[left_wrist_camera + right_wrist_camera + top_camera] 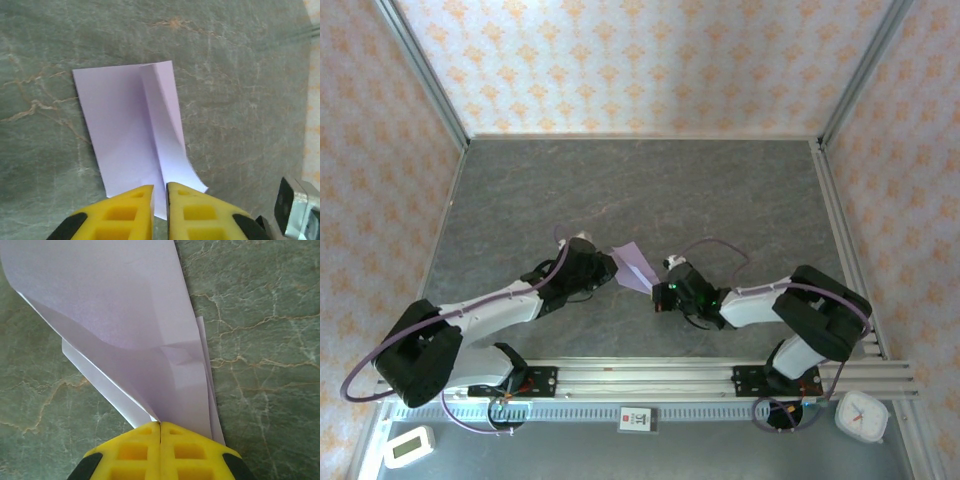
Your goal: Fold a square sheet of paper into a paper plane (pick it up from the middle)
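The pale lilac paper (pixel 635 265), partly folded with a raised centre crease, sits mid-table between the two grippers. In the left wrist view the paper (pixel 125 125) lies on the grey table, one flap curling up at its right edge. My left gripper (pixel 160 190) stands over its near edge, jaws a narrow slit apart, and the paper shows through the slit. In the right wrist view, my right gripper (pixel 160 425) is shut on the layered paper (pixel 125 315), which fans up and away from the tips. From above, the left gripper (pixel 605 268) and right gripper (pixel 662 290) flank the paper.
The grey marbled table (pixel 640 190) stretches open behind the paper to the patterned walls. A metal rail (pixel 650 380) runs along the near edge. A small white timer (pixel 408 446) sits near left and a white clock (pixel 861 416) near right.
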Tool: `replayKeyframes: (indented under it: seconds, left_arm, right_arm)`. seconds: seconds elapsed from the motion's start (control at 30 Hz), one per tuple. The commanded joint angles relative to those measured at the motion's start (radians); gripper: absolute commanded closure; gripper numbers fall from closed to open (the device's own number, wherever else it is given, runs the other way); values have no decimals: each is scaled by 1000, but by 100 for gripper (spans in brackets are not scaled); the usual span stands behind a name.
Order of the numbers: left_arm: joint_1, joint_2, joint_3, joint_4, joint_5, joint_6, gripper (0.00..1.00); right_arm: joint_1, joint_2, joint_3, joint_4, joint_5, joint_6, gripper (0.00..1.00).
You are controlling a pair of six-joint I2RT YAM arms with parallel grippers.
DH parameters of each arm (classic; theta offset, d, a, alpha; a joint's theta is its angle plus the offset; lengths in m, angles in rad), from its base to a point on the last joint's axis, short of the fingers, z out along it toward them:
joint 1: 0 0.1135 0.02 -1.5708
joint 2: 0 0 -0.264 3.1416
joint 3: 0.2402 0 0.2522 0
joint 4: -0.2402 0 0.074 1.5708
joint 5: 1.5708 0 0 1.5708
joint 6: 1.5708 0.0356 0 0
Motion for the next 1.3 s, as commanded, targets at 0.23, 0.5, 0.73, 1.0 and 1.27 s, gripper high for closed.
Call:
replayKeyframes:
  seconds: [0.23,0.5,0.73,1.0,1.27]
  left_arm:
    - [-4,114,10,82,33,184,94]
    - [-11,218,52,154,52,211,96]
    - [-29,279,66,196,68,213,100]
    - [-33,334,39,226,63,211,100]
    - [-33,403,52,191,41,234,100]
  right_arm:
    - [-69,17,2,61,-235,151,100]
    - [-87,60,17,104,-311,244,100]
    - [-110,88,-27,222,-348,333,100]
    - [-129,58,-11,220,-367,357,100]
    - [-158,74,-14,248,-390,384,100]
